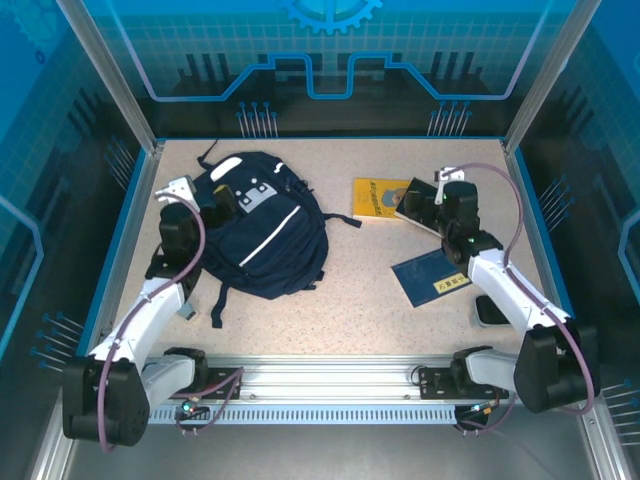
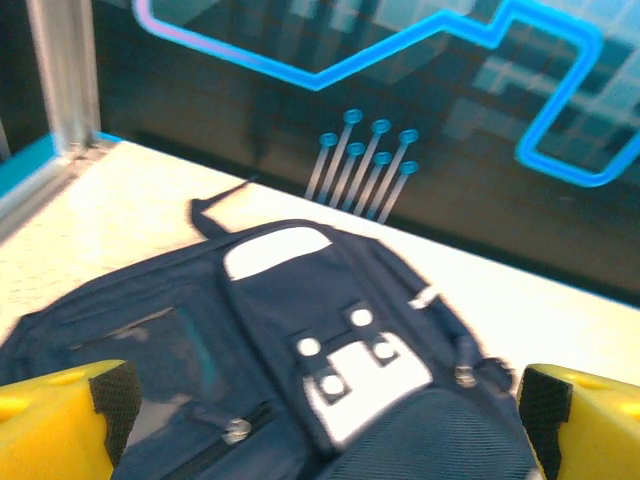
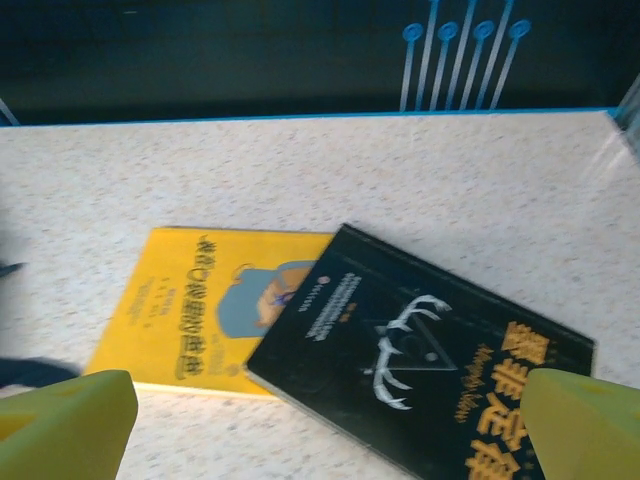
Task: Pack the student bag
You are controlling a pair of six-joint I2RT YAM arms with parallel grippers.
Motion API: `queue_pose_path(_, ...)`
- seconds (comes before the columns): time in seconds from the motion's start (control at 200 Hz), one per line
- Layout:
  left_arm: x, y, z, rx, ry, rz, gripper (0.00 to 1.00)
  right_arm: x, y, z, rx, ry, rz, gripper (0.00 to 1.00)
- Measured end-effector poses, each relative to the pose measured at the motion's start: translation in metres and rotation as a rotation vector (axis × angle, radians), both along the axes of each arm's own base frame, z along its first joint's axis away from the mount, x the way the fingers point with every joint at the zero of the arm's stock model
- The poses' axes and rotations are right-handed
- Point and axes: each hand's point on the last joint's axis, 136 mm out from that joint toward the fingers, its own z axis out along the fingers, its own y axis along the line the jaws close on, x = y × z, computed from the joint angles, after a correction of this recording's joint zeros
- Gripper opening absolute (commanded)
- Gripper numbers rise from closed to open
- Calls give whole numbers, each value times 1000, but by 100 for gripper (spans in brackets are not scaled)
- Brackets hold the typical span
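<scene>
Lying left of centre, the student bag (image 1: 270, 240) is overhung by the spread left gripper (image 1: 218, 200). The right gripper (image 3: 330, 430), also spread, is poised over a black book (image 3: 420, 360) overlapping a yellow book (image 3: 190, 305); a blue book (image 1: 432, 277) is nearby.

A black book (image 3: 420, 360) lies just ahead of the right tool (image 3: 325, 425), overlapping a yellow book (image 3: 190, 305) on its left; a blue book (image 1: 430, 277) lies behind it.

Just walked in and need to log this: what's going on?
The job is packing a large navy-blue fabric backpack. The left end effector hovers open over its top; the right end effector hangs open above a black paperback overlapping a yellow paperback. A dark-blue booklet lies apart from them. Nothing is held yet.
</scene>
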Motion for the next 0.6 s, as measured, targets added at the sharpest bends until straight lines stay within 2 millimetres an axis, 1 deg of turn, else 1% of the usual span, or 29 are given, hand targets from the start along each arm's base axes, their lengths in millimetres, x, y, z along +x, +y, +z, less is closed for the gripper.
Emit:
queue_pose_path(0.035,2,-6,4,-38,6,-27,99,1,8,2,10,21,13,100)
queue_pose_path(0.075,4,-13,5,-87,22,-55,99,0,19,1,19,49,33,100)
queue_pose_path(0.145,10,-27,-5,-173,82,-109,99,-2,38,-6,41,109,72,100)
queue_pose_path(0.2,17,-38,-19,-230,146,-149,99,-4,53,-17,66,169,104,100)
queue_pose_path(0.27,26,-53,-44,-291,251,-178,99,-7,73,-32,103,243,148,100)
queue_pose_path(0.365,31,-71,-74,-322,376,-191,99,-8,103,-48,146,321,218,100)
queue_pose_path(0.42,30,-81,-91,-338,441,-193,99,-7,126,-54,176,363,272,100)
queue_pose_path(0.485,25,-88,-106,-355,501,-185,97,-3,155,-60,214,408,332,99)
queue_pose_path(0.52,23,-91,-113,-366,527,-179,96,0,173,-63,241,431,371,98)
queue_pose_path(0.6,18,-93,-123,-389,566,-159,93,6,205,-70,291,477,432,95)
